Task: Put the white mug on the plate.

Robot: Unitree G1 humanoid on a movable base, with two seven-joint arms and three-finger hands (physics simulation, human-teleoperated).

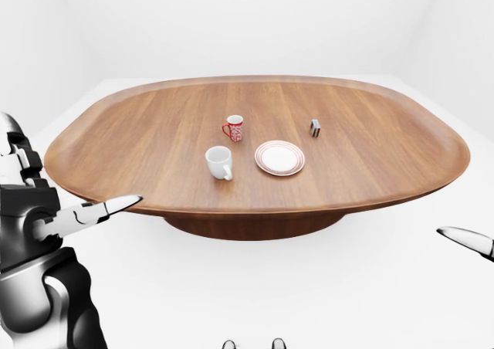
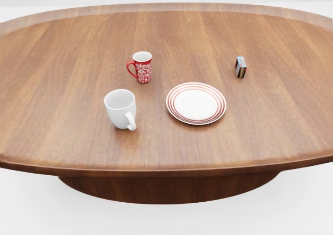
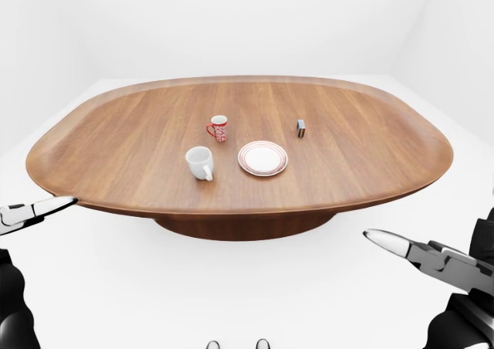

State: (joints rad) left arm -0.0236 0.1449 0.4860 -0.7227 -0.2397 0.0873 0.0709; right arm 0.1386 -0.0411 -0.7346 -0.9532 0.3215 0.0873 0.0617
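Your left hand (image 1: 93, 212) is low at the left side of the left-eye view, just beside the near rim of the table (image 1: 116, 133). One pointed finger (image 1: 123, 203) reaches toward the right; it holds nothing, but you cannot tell from these pictures if the hand is fully open. Your right hand (image 3: 432, 258) is at the lower right of the right-eye view, below the table edge and apart from it. There also only a long finger (image 3: 390, 242) shows clearly, pointing left, with nothing in it, so its state is not sure.

Both hands are well apart from the task's things. The white mug (image 2: 122, 108) stands upright on the wood near the middle of the head view, with its handle turned toward the bottom right. The plate (image 2: 196, 103), white with red rings, lies just to the right of it and they do not touch. A red patterned mug (image 2: 141, 66) stands above the white mug in this view. A small striped box (image 2: 240, 67) stands further right, above the plate.
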